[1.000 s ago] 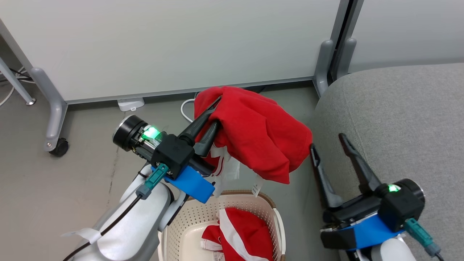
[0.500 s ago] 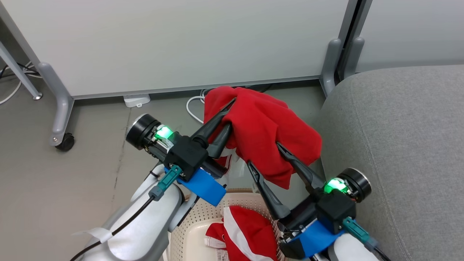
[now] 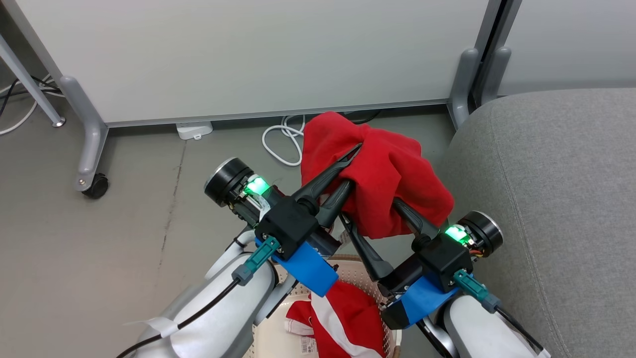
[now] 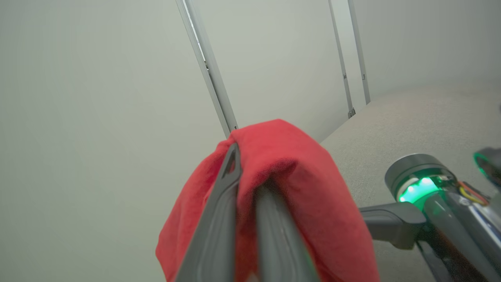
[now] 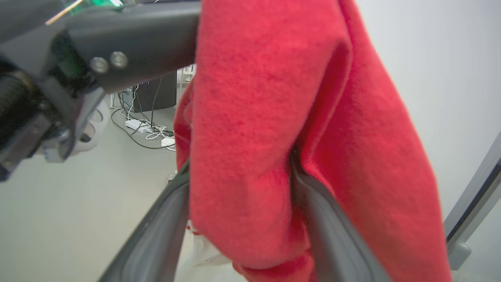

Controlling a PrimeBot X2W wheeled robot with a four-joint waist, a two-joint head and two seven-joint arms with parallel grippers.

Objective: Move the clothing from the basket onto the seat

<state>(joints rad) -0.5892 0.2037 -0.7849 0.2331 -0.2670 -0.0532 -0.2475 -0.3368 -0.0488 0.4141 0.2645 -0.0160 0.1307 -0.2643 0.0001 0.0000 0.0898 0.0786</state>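
My left gripper (image 3: 354,166) is shut on a bright red piece of clothing (image 3: 387,169), held up above the floor just left of the grey seat (image 3: 546,199). The fabric drapes over its fingers (image 4: 231,203) in the left wrist view. My right gripper (image 3: 370,211) is open, its two fingers (image 5: 156,239) straddling the hanging fold of the clothing (image 5: 254,117) from below. A second red garment with white stripes (image 3: 343,318) lies in the cream basket (image 3: 350,268) under both arms.
Pale partition panels on grey feet stand behind, with a caster (image 3: 94,186) at the left. A white cable (image 3: 278,144) and a small white adapter (image 3: 194,130) lie on the grey floor. The seat (image 4: 411,125) spreads wide to the right.
My right gripper has swung from beside the seat up and left to the hanging clothing and now straddles it. The left gripper has kept its grip. The camera has shifted.
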